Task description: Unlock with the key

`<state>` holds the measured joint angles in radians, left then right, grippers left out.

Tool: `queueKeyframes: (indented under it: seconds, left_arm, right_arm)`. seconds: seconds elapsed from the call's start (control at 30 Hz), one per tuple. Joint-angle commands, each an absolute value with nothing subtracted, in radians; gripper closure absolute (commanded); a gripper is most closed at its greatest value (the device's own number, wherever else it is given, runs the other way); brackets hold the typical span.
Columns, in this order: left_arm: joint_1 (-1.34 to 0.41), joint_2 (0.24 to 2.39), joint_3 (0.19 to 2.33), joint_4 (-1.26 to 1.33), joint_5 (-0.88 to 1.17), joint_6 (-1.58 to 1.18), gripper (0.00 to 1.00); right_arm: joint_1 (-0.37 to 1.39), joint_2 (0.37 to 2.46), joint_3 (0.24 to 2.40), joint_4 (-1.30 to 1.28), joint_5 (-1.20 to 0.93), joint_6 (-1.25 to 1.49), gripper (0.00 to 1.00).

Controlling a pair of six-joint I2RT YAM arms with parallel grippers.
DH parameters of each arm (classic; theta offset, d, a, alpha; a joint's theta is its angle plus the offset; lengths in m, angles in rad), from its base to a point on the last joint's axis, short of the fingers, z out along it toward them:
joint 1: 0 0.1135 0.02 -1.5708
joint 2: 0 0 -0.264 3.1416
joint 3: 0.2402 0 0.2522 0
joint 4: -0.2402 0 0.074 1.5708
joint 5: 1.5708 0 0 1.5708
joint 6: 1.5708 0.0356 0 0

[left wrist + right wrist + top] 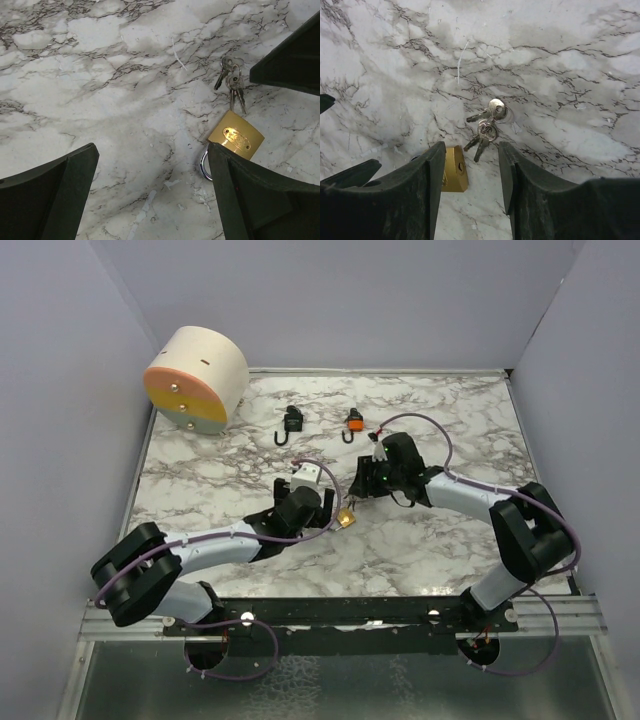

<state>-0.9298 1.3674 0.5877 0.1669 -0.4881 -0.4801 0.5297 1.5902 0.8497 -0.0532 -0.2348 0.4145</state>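
- Keys [485, 125] on their ring lie on the marble table [570, 60], mid-frame, just past my right gripper [471, 147]; its fingers stand apart, holding nothing.
- Brass padlock [236, 136] lies just beside them, lower right in the left wrist view, by my wide-open left gripper [150, 150].
- Only the top view shows the round drum [196, 378], upper left.

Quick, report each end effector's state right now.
Left end effector: open, holding nothing, padlock lying by one finger.
Right end effector: open, jaws partly apart, holding nothing, keys lying just ahead.
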Motion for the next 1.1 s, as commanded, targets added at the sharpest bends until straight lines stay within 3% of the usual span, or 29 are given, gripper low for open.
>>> queueKeyframes:
  seconds: [0.0,0.2,0.6,0.97,1.07]
  left_arm:
    - [-0.934,1.306,0.560,0.169,-0.554,-0.499,0.07]
    - [-0.934,1.268,0.534,0.168,-0.561,-0.499,0.07]
    - [-0.932,1.192,0.489,0.177,-0.571,-0.478,0.06]
    - [-0.928,1.187,0.483,0.182,-0.575,-0.472,0.06]
    - [-0.928,1.187,0.485,0.186,-0.571,-0.468,0.06]
  right_arm:
    - [0.562,1.651,0.906,-0.062,-0.188,0.435,0.55]
    - [0.588,1.725,0.958,-0.087,-0.163,0.453,0.64]
    - [0.600,1.798,1.023,-0.151,-0.117,0.479,0.70]
    - [0.603,1.817,1.051,-0.187,-0.098,0.481,0.96]
    - [0.603,1.778,1.044,-0.181,-0.086,0.461,0.99]
